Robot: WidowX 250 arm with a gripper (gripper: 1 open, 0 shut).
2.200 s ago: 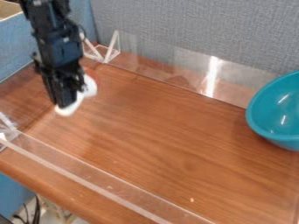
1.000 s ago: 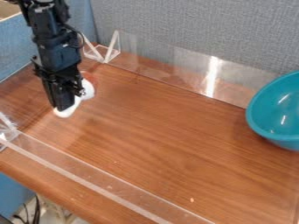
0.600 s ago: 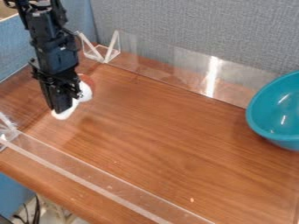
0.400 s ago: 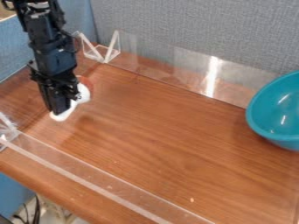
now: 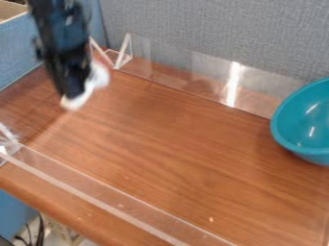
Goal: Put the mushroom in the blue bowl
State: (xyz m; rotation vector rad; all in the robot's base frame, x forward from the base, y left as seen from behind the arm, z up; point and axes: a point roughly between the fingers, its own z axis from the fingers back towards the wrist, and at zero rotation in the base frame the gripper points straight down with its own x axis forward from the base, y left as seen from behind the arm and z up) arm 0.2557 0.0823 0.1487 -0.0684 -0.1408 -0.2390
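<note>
mushroom [image 5: 77,94] | clamped between fingers [image 5: 71,85] | above table [image 5: 180,163]

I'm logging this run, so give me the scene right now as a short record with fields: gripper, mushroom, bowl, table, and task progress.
gripper: gripper, blurred, pointing down, shut on the mushroom
mushroom: mushroom, white part visible between the fingers, held above the table at left
bowl: blue bowl, at the right edge, partly cut off, nothing seen inside
table: wooden table
progress: mushroom grasped, not yet in the bowl

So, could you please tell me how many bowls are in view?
1: the blue bowl sits at the table's right edge, partly cut off by the frame; none other shows.
</note>
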